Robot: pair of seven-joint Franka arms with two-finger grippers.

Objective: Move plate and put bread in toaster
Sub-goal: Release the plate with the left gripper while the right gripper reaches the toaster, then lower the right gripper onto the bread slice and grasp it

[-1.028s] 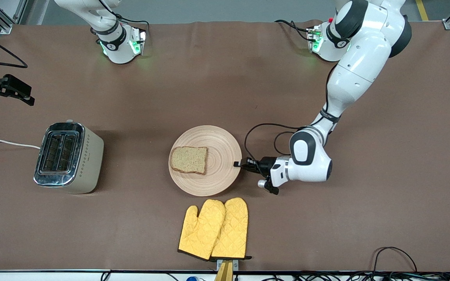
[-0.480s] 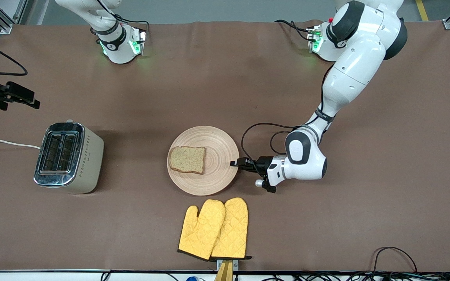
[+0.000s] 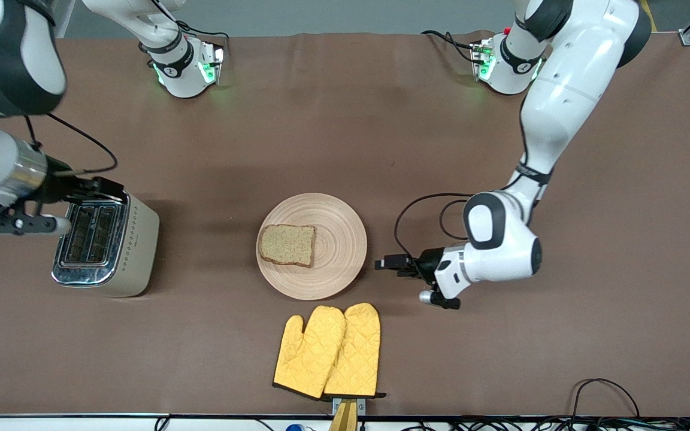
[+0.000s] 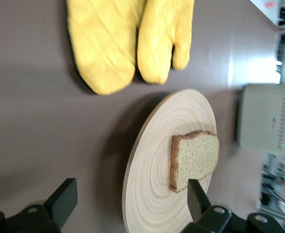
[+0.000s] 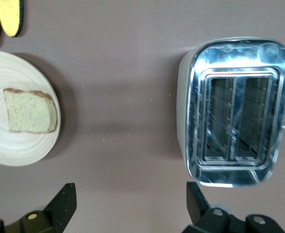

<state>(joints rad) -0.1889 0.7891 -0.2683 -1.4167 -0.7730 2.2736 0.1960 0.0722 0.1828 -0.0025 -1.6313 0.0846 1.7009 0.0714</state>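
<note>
My right end effector (image 3: 102, 187), released, hovers over the toaster (image 3: 105, 242); the bread (image 3: 288, 245) lies toward my left end effector (image 3: 388, 263), released beside the plate (image 3: 339, 239)

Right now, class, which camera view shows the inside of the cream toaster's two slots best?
The right wrist view: it looks straight down into the cream two-slot toaster, showing the wire guides. The front view shows the toaster smaller, slots partly under the right gripper. The left wrist view shows only its dotted side.
</note>
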